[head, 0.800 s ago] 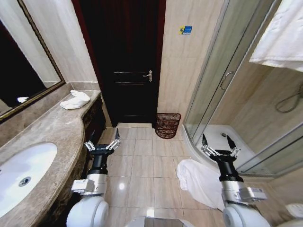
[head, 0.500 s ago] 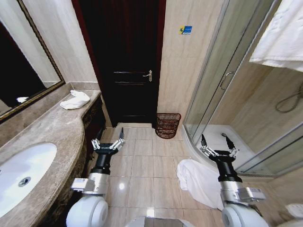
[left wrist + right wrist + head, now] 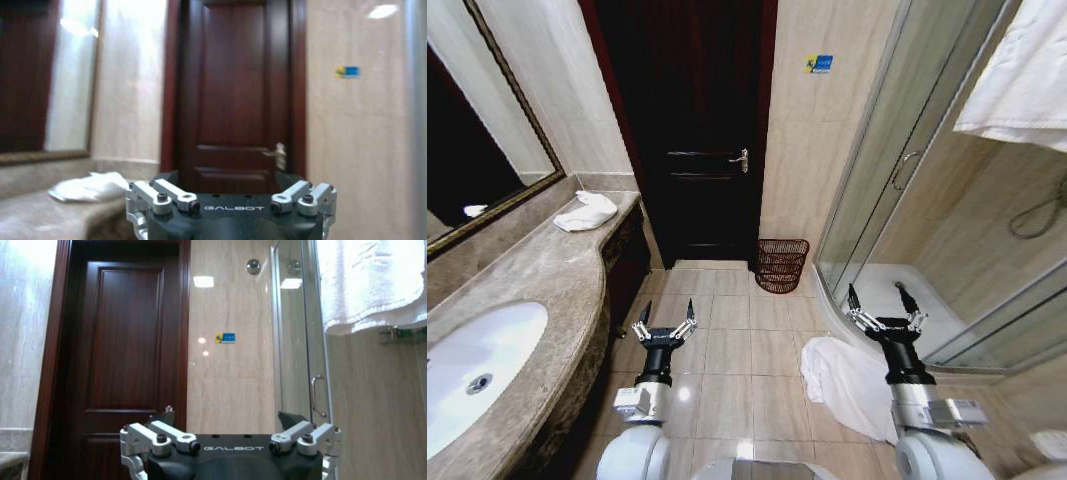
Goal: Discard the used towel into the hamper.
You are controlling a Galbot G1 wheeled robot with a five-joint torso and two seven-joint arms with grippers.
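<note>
The used towel (image 3: 845, 378) lies crumpled and white on the floor tiles at the right, beside the shower's curved step. The hamper (image 3: 781, 264), a small dark reddish-brown openwork basket, stands against the far wall between the door and the shower glass. My right gripper (image 3: 874, 300) hangs open above the towel's far edge, with nothing between its fingers. My left gripper (image 3: 667, 312) is open and empty over bare tiles near the vanity front, well short of the hamper.
A marble vanity (image 3: 537, 290) with a sink (image 3: 472, 365) runs along the left, and a folded white towel (image 3: 585, 211) (image 3: 87, 186) lies on its far end. The dark door (image 3: 692, 130) is shut. Shower glass (image 3: 897, 170) bounds the right. Another towel (image 3: 1022, 75) hangs above.
My left arm has swung away from the vanity toward the middle of the floor and dropped lower. My right gripper has edged slightly left. The towel and hamper have not moved.
</note>
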